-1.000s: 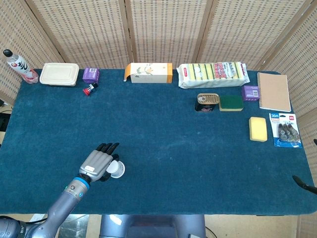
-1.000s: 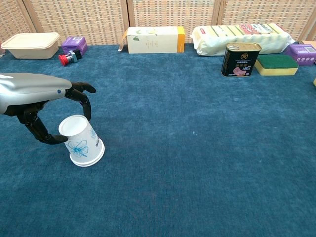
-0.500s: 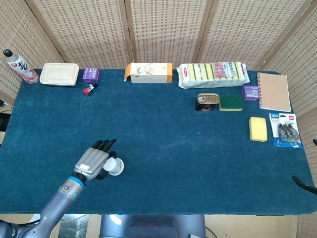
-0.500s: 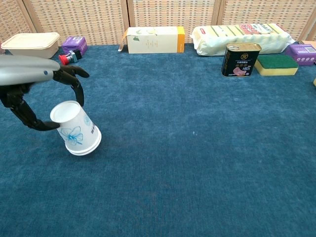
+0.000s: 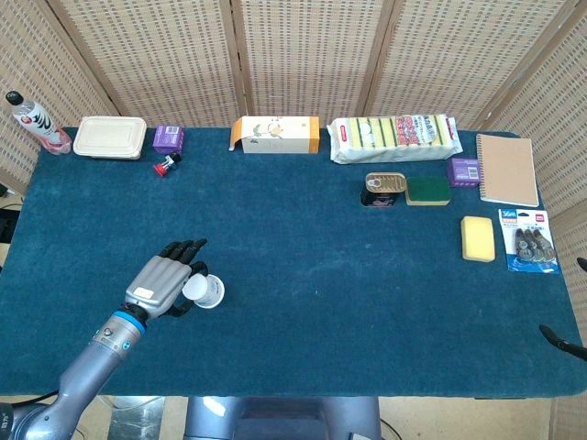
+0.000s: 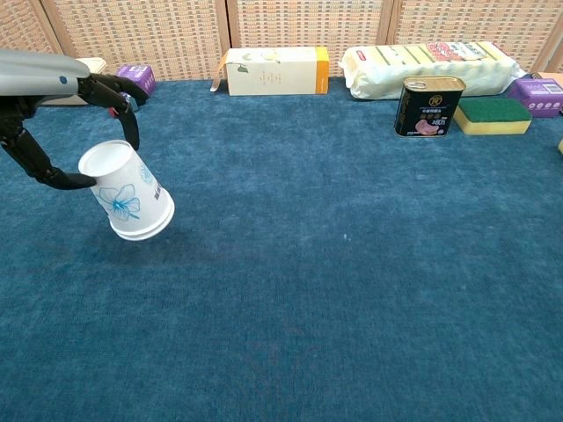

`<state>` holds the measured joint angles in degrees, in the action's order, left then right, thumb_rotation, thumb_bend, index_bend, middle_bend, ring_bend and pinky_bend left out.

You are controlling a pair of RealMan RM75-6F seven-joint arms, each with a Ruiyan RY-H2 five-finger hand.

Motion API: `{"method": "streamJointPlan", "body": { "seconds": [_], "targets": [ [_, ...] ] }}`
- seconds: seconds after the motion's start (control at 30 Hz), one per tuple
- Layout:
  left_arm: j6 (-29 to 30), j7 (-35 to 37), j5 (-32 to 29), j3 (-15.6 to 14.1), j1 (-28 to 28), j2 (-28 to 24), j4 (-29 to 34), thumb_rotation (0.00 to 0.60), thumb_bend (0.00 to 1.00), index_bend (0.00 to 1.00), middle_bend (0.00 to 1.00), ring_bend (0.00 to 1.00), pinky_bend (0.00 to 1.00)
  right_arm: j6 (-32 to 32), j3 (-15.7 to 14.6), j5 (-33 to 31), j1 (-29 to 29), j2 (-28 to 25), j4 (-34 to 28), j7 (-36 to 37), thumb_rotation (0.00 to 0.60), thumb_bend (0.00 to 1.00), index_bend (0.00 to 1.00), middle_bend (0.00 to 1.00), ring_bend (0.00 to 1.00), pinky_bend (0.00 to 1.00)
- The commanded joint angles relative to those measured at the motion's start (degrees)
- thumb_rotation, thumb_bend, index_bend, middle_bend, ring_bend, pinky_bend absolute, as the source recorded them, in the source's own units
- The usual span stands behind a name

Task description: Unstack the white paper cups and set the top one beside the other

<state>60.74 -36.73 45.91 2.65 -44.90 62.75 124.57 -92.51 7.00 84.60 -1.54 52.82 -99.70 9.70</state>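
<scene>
Fingers [image 6: 130, 110] of the left hand [image 5: 158, 285] curl around the white paper cups [image 6: 127, 204], thumb on one side and the others arched over the far side, gripping the stack near its base. In the chest view the cups hang tilted, base up toward the hand and mouth slanting down to the right, apparently off the blue table [image 6: 352, 290]; a blue flower print shows on the wall, and a double rim at the mouth suggests the two are nested together. From the head view the stack [image 5: 203, 291] sits just right of the fingertips, its white base facing up. Far beyond the fingers, along the back edge, lie a beige container [image 5: 110, 137], a purple box [image 5: 168, 138], a small red-capped item [image 5: 166, 166] and a carton [image 5: 275, 134]. Well to their right stand a tin [image 5: 384, 188] and a green sponge [image 5: 427, 190]. Only a dark tip at the head view's right edge may belong to the right hand [image 5: 563, 340]; that hand is open.
</scene>
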Motion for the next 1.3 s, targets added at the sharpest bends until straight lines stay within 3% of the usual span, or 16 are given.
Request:
{"method": "streamJointPlan", "body": {
  "seconds": [0.03, 0.17, 0.23, 0.37, 0.63, 0.8, 1.0, 1.3],
  "targets": [
    [-0.44, 3.52, -1.31, 2.03, -0.55, 0.32, -1.85, 0.6, 0.32, 0.35, 0.0, 0.0, 0.06, -0.01, -0.02, 0.06, -0.01, -0.02, -0.03, 0.0, 0.6, 0.06, 0.08, 0.0, 0.0, 0.0],
    [-3.26, 2.15, -1.77, 0.52, -1.85, 0.13, -3.34, 0.6, 0.32, 0.35, 0.0, 0.0, 0.06, 0.0, -0.03, 0.13, 0.04, 0.02, 0.07, 0.04, 0.6, 0.06, 0.08, 0.0, 0.0, 0.0],
    [-1.79, 4.77, -2.68, 2.56, -1.68, 0.35, -4.73, 0.6, 0.32, 0.35, 0.0, 0.0, 0.06, 0.24, -0.03, -0.07, 0.1, 0.01, 0.08, 0.03, 0.6, 0.06, 0.08, 0.0, 0.0, 0.0],
    [-2.96, 0.51, -1.44, 0.01, -2.91, -0.44, -5.37, 0.6, 0.32, 0.35, 0.0, 0.0, 0.06, 0.22, 0.03, -0.08, 0.16, 0.07, 0.08, -0.08, 0.6, 0.06, 0.08, 0.0, 0.0, 0.0],
    [-2.55, 4.88, -4.1, 2.02, -2.6, -1.98, -5.66, 0.6, 0.32, 0.35, 0.0, 0.0, 0.06, 0.11, -0.05, 0.04, 0.1, 0.11, -0.03, -0.33, 0.6, 0.06, 0.08, 0.0, 0.0, 0.0],
    [-3.14, 10.14, -0.04, 2.33, -0.29, -6.1, -3.5, 0.6, 0.32, 0.35, 0.0, 0.0, 0.06, 0.47, -0.04, -0.19, 0.23, 0.11, 0.08, -0.29, 0.6, 0.06, 0.08, 0.0, 0.0, 0.0],
    [-3.78, 21.12, 10.29, 2.12, 5.68, -16.03, -1.61, 0.6, 0.32, 0.35, 0.0, 0.0, 0.06, 0.2, -0.17, 0.21, 0.19, 0.32, -0.23, -0.98, 0.6, 0.06, 0.08, 0.0, 0.0, 0.0],
    [-7.33, 27.14, 15.93, -0.88, 9.67, -18.15, -6.09, 0.6, 0.32, 0.35, 0.0, 0.0, 0.06, 0.15, -0.37, 0.53, 0.21, 0.7, -0.31, -1.75, 0.6, 0.06, 0.08, 0.0, 0.0, 0.0]
  ]
}}
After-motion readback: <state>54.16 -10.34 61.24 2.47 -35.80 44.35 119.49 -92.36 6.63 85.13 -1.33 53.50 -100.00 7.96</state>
